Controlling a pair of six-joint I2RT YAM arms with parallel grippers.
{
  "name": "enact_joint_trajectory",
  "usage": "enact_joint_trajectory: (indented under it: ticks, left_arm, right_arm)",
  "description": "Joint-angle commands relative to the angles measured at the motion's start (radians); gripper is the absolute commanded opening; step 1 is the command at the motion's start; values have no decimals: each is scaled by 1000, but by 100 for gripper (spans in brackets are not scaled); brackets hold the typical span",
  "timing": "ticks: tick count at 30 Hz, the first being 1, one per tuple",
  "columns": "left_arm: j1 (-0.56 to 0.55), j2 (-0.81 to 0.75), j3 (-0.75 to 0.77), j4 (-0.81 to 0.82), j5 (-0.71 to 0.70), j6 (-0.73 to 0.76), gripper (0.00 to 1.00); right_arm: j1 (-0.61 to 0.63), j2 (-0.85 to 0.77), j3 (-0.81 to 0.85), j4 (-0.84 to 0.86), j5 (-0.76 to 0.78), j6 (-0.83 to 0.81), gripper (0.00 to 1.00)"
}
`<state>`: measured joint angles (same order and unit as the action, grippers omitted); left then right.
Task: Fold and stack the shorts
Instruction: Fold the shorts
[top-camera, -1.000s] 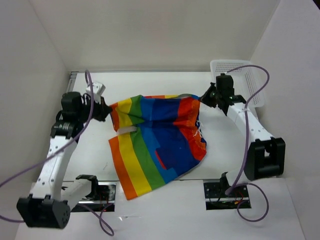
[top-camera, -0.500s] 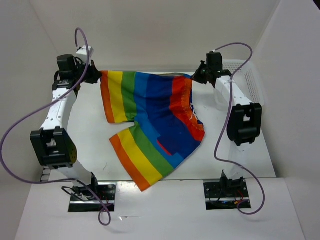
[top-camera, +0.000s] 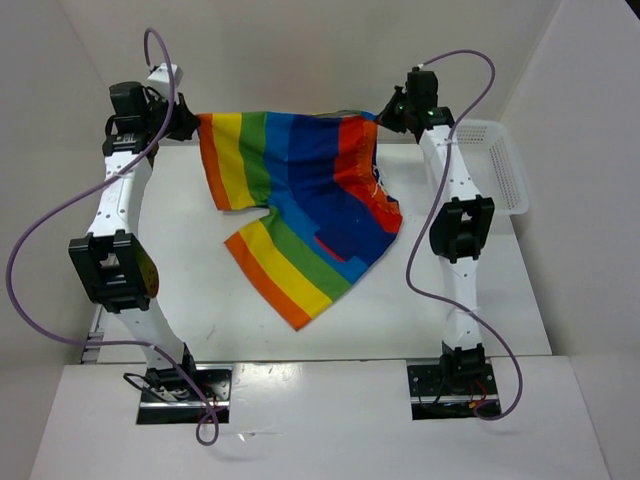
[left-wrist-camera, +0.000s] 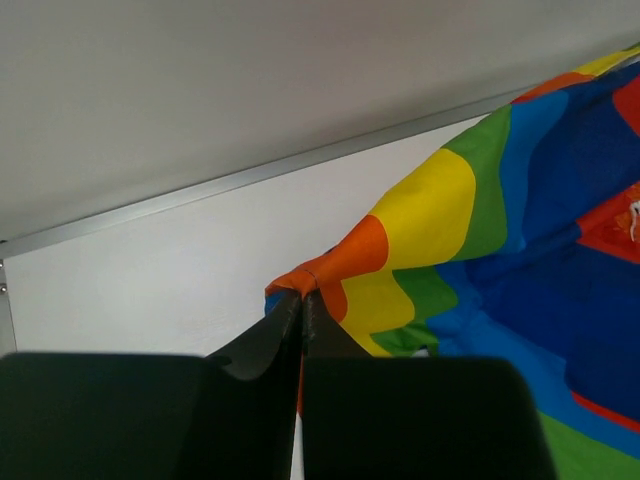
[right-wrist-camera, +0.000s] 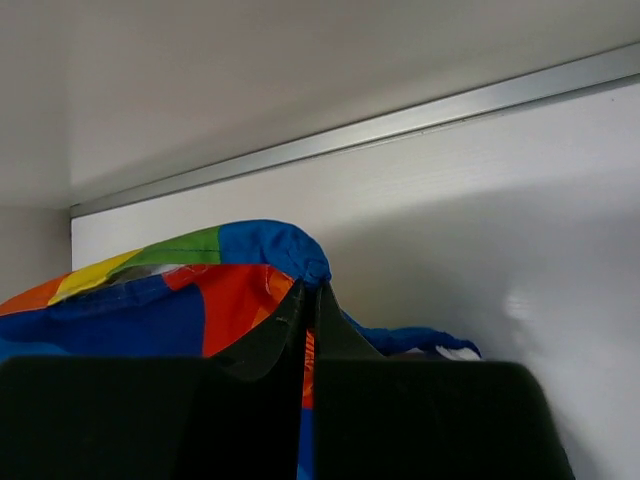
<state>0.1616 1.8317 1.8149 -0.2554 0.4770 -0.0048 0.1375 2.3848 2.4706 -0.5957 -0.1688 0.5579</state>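
Shorts (top-camera: 295, 190) hang stretched across the upper middle of the frame, their top corners pinched in the left pincer (top-camera: 193, 125) and right pincer (top-camera: 384, 114), each pressed together on fabric, probably to spread them flat above the counter (top-camera: 180, 270) for folding.

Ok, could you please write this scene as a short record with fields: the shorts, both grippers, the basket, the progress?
shorts: rainbow stripes, unfolded, spread between both grippers
left gripper: shut on the orange corner of the shorts
right gripper: shut on the blue and red edge
lower leg: hangs toward the table; contact unclear
basket: white mesh, far right, apart from the shorts
progress: no fold made yet
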Motion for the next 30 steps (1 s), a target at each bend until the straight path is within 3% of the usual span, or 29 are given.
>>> enact_joint_trajectory:
  ticks: [1, 2, 3, 4, 6, 10, 19, 30]
  left_arm:
    - [6, -27, 18, 13, 49, 5, 0]
    - [6, -41, 6, 13, 49, 5, 0]
    - [6, -57, -8, 13, 49, 5, 0]
    - [6, -90, -44, 22, 60, 5, 0]
    - [6, -130, -87, 22, 69, 5, 0]
    - [-8, -265, -235, 67, 109, 5, 0]
    - [-123, -532, -515, 96, 109, 5, 0]
    - [-310, -684, -784, 106, 80, 5, 0]
  right_arm:
    - [31, 109, 269, -180, 41, -26, 1]
    - [31, 153, 356, -278, 51, -38, 1]
    - [31, 213, 628, -342, 51, -38, 1]
    - [31, 278, 622, -366, 34, -38, 1]
    - [19, 240, 562, -384, 3, -27, 1]
    - [19, 263, 666, -449, 14, -47, 1]
    - [10, 211, 666, -493, 23, -66, 1]
    - [10, 160, 666, -544, 92, -56, 1]
